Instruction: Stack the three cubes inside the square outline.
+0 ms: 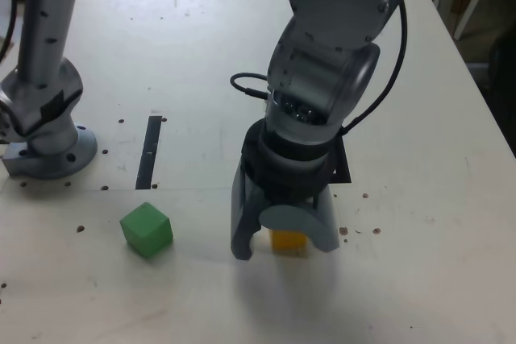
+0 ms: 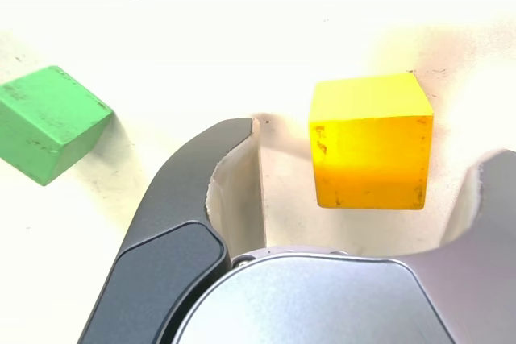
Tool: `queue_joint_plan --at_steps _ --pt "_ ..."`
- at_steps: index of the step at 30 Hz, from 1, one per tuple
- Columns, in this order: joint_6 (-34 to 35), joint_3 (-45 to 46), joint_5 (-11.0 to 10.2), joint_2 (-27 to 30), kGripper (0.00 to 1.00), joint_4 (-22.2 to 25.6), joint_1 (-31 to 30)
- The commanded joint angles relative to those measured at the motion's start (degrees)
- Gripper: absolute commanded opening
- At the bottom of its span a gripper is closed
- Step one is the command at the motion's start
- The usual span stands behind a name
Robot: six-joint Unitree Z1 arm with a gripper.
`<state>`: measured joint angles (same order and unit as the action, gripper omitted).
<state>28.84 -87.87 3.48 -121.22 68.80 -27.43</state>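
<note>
I see gripper (image 1: 284, 243) down at table (image 1: 419, 279), jaws apart, straddling yellow cube (image 2: 369, 141), gap showing on one side, no grip yet; green cube (image 1: 147, 230) well off toward exterior view's left; square outline (image 1: 342, 168) mostly hidden behind arm

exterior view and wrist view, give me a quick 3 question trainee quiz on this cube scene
1. True or false: the yellow cube lies between the jaws of the pincer.
2. Which cube sits apart, toward the exterior view's left? A red, B green, C yellow.
3. Fill in: the black square outline is mostly hidden behind the ____.

Key: 1 true; the jaws stand either side with gaps showing. 2 B, the green cube. 3 arm.
</note>
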Motion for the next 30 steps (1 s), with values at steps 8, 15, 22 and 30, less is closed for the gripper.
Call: queue_joint_plan --at_steps 8,15,22,30 --pt "-0.02 0.16 -0.12 -0.77 0.34 -0.65 -0.08" --pt "-0.01 0.13 -0.24 -0.71 0.29 -0.86 -0.08" --pt "-0.07 0.07 -0.24 -0.64 0.29 -0.77 -0.08" --pt "-0.16 -0.38 -0.91 0.46 0.28 0.5 -0.08"
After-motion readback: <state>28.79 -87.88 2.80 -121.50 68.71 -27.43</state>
